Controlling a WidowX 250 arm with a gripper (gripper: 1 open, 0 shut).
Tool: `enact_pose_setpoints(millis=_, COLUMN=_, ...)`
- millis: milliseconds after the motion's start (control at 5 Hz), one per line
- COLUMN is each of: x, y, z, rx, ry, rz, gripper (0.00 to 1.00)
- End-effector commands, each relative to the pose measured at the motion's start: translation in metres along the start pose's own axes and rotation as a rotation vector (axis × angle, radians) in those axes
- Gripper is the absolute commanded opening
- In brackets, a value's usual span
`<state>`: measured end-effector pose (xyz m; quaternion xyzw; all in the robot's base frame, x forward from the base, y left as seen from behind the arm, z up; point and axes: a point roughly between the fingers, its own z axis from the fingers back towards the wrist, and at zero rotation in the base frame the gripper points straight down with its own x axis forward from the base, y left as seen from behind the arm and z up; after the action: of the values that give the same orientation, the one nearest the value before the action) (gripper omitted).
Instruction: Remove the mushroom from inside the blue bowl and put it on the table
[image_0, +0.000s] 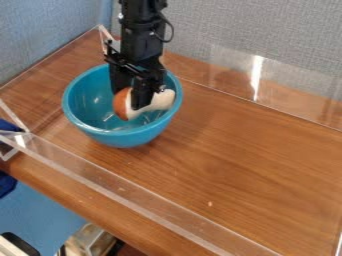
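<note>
And here's the gripper (138, 80), reaching down from above into the blue bowl, black fingers closed in on the mushroom (154, 101)! It's got it pinched, orange-brown cap toward the left of the view, pale stem poking out to the right, one dark fingertip crossing in front. The mushroom is inside the rim of the blue bowl (88, 117); whether it touches the bowl's floor, we can't tell from here. The bowl itself sits upright on the table (227, 160), over toward the left edge in this view, right beside the low clear wall (134, 205) that runs down the near-left side. Farther out, another clear wall (274, 95) lines the far edge, with a grey textured panel (267, 40) rising behind it!
</note>
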<state>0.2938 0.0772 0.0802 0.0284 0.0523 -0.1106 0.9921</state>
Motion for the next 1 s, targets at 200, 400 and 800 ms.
enact_pose_setpoints(millis=200, x=0.0029, y=-0.0017, z=0.0260, rx=0.041, ry=-0.078, rz=-0.006, gripper=0.00)
enact_pose_setpoints(millis=400, x=0.0031, y=-0.0022, z=0.0262, rx=0.043, ry=-0.078, rz=-0.006, gripper=0.00)
enact_pose_setpoints(millis=800, x=0.0035, y=-0.0032, z=0.0266, rx=0.047, ry=-0.080, rz=-0.004, gripper=0.00)
